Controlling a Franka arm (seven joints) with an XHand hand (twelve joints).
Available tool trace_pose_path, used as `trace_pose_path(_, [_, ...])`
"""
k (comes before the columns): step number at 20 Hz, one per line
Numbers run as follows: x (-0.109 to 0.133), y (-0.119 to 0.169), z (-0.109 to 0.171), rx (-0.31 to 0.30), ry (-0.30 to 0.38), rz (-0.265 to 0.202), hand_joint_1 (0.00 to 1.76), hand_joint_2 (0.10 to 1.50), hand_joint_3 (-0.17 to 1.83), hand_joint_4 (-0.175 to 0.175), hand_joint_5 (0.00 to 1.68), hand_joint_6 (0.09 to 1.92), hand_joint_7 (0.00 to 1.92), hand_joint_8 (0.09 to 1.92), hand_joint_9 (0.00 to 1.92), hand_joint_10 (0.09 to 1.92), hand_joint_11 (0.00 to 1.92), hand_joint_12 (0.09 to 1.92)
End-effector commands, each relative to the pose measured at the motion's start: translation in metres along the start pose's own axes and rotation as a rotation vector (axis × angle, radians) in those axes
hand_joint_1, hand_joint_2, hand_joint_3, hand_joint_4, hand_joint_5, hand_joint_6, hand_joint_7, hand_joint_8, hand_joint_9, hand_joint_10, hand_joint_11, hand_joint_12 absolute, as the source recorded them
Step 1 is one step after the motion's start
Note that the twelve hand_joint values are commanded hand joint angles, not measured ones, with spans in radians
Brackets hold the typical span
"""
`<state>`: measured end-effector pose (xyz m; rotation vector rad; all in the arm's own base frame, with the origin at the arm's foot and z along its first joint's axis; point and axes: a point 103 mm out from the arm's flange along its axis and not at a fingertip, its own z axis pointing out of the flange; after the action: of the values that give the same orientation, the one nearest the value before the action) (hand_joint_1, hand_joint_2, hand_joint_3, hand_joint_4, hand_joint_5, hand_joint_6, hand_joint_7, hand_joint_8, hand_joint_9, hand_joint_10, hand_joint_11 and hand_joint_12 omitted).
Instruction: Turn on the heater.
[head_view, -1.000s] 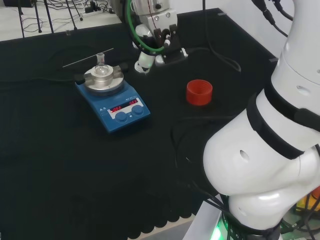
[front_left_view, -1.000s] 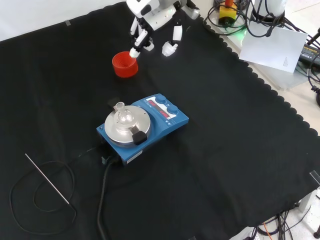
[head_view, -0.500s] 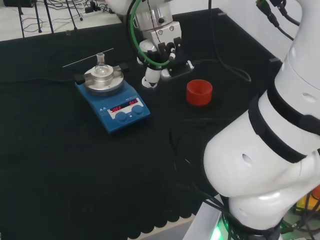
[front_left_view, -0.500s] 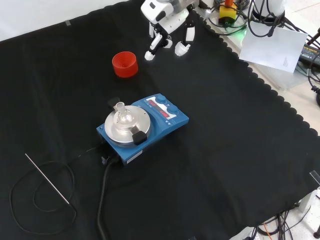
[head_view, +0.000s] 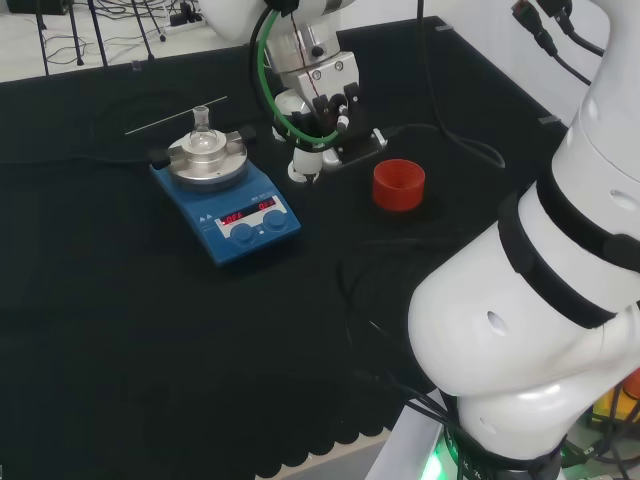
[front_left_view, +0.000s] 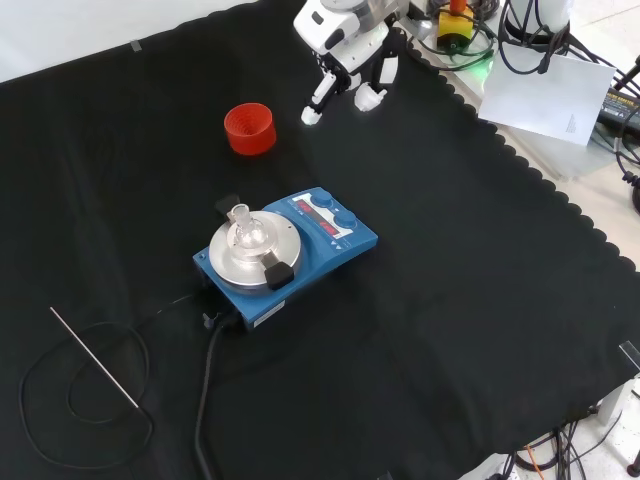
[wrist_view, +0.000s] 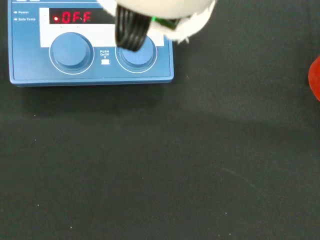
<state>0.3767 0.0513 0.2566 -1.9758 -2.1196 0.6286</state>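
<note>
Head view first: the arm's white links (head_view: 530, 300) take up the right side, and beyond them the black cloth (head_view: 150, 330) covers the bench. On that cloth, left of centre, stands the blue heater (head_view: 228, 205), a flat box with a round metal plate at its far end and a control panel at its near end. A small clear flask (head_view: 202, 130) stands upright on the plate. The panel carries red lit displays above two blue knobs (head_view: 258, 228) set side by side.

The hand (head_view: 318, 115) hangs above the cloth just to the right of the heater in this view, between it and the red ribbed ring (head_view: 399, 184), touching neither. At least two fingers point down toward the cloth, their white tips apart; it holds nothing. A thin metal rod (head_view: 175, 115) lies on the cloth beyond the heater.

From the front, the hand (front_left_view: 345, 60) is near the top edge, well apart from the heater (front_left_view: 285, 255), which sits at mid-cloth with its panel end turned toward the hand. The red ring (front_left_view: 249, 128) lies left of the hand. The rod (front_left_view: 92, 358) lies at lower left inside a loop of black cable (front_left_view: 60, 400).

At the wrist camera, the heater's panel (wrist_view: 90, 45) is close (the knobs (wrist_view: 71, 51) untouched), and a blurred white part of the hand (wrist_view: 160, 10) overlaps its edge.
</note>
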Motion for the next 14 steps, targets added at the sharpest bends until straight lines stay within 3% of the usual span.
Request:
trace_pose_path(1, [0.008,0.0,0.004,0.026,-0.019,-0.028,1.26,0.79,0.72,-0.078,0.45,0.35,1.49,1.53,1.61,1.39,1.58,1.08])
trace_pose_path(3, [0.009,0.001,0.006,0.042,-0.02,-0.046,1.32,0.79,0.78,-0.069,0.36,0.54,1.5,1.58,1.62,1.44,1.51,1.17])
trace_pose_path(6, [0.012,0.002,0.01,0.076,-0.021,-0.071,1.37,0.76,0.85,-0.056,0.28,0.64,1.51,1.62,1.62,1.46,1.47,1.24])
trace_pose_path(14, [0.025,0.008,0.02,0.166,-0.026,-0.117,1.39,0.72,0.96,-0.036,0.22,0.55,1.53,1.63,1.63,1.48,1.45,1.28])
